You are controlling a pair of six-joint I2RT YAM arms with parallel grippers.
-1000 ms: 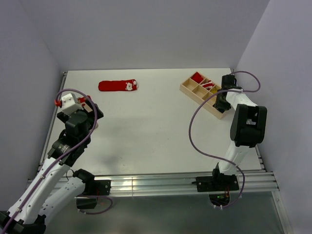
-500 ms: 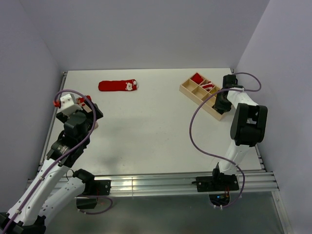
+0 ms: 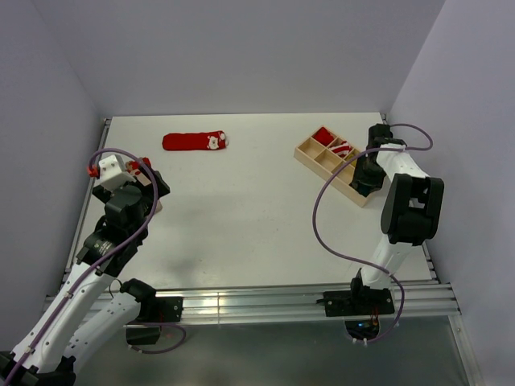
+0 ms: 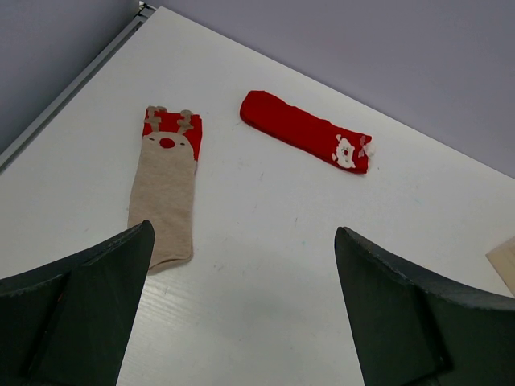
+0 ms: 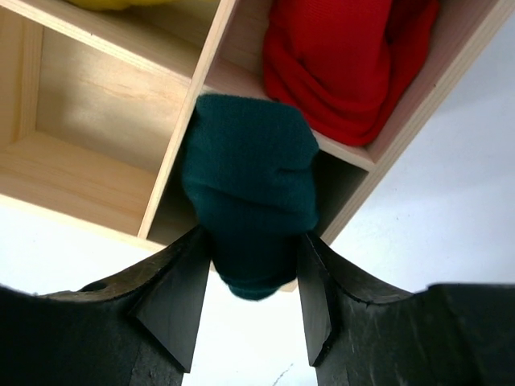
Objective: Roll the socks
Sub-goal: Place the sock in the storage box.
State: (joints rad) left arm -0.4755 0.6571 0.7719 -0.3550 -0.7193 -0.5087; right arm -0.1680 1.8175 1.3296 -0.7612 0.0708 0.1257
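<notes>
The workspace is a white table [image 3: 241, 209] enclosed by pale lavender walls. A rail runs along its near edge.

The left arm [image 3: 105, 233] stands over the table's left side. The left gripper [image 4: 243, 233] is released: its jaws stand wide apart, hold nothing and hang above the beige sock.

The right arm [image 3: 410, 209] reaches to the far right of the table, with its wrist over a wooden divided box [image 3: 309, 149]. The right gripper [image 5: 253, 237] grasps the dark green sock [image 5: 249, 177], which is rolled into a bundle. Both fingers [image 5: 181, 289] lie against the bundle's sides. The bundle sits over a compartment at the box's edge and overlaps a divider. Whether it rests on the compartment floor cannot be told. The neighbouring compartment holds a rolled red sock [image 5: 342, 64].

A second red sock [image 4: 306, 131] lies flat and unrolled on the far left part of the table, well apart from the box. It carries a small white-and-red figure near one end.

The beige sock [image 4: 165, 193] also lies flat, near the table's left edge and below the left gripper. Its red cuff shows a reindeer face with antlers.
</notes>
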